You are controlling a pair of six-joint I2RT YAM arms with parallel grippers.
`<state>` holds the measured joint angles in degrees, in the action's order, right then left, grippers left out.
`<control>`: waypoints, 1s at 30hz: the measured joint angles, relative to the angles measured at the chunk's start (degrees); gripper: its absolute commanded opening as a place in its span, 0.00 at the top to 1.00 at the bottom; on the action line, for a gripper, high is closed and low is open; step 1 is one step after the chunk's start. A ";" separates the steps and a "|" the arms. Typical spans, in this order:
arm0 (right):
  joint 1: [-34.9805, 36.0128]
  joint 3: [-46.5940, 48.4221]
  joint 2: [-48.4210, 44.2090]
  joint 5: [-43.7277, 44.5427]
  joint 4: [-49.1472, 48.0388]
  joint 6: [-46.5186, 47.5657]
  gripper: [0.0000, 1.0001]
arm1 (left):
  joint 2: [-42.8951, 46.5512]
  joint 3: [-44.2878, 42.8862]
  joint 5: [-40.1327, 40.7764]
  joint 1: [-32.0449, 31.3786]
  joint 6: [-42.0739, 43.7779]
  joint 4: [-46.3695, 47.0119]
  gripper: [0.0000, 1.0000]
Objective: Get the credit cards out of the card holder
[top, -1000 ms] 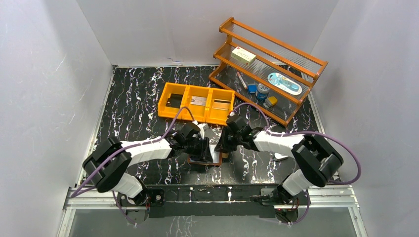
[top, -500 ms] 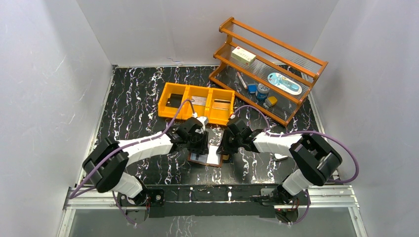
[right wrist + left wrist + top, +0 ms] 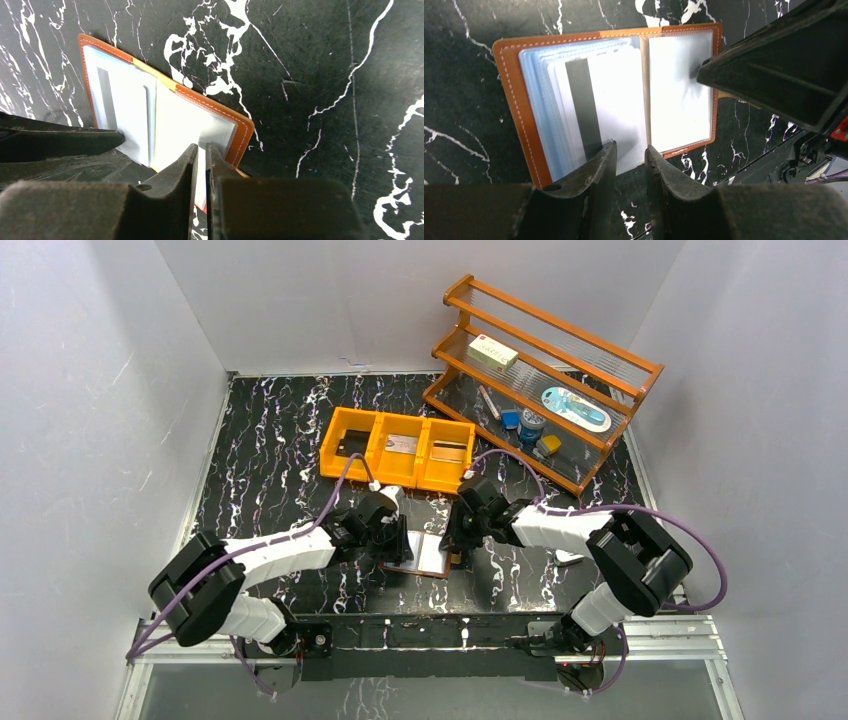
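The card holder (image 3: 513, 100), brown leather with pale stitching, lies open on the tabletop (image 3: 464, 30); 1 silvery card (image 3: 616, 100) with a black stripe tops its blue-clear sleeves (image 3: 536, 90). Left end effector (image 3: 629, 147) slightly spread over that card's edge; right end effector (image 3: 202, 146) nearly together on the right sleeve, pinching unclear.

One card holder (image 3: 425, 555), one striped card (image 3: 589, 110) showing, one orange bin (image 3: 332, 462), one wooden rack (image 3: 560, 324).

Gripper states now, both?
Left gripper: slightly open above the credit card, holding nothing.
Right gripper: almost closed, tips on the card holder, grip cannot be told.
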<state>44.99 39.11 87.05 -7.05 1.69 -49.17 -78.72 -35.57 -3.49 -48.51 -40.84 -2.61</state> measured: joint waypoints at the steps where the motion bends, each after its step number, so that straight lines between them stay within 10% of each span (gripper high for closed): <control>1: 0.00 0.31 0.00 0.11 0.46 0.52 0.78 | 0.74 0.44 -0.04 0.00 -0.22 -0.11 0.72; 30: 1.31 8.37 4.83 -10.47 -2.19 -0.63 0.70 | 2.25 -4.83 6.71 0.04 5.11 -11.61 0.64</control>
<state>46.30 47.48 91.88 -17.52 -0.49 -49.80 -76.47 -40.40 3.22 -48.47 -35.73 -14.22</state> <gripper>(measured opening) 0.298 0.350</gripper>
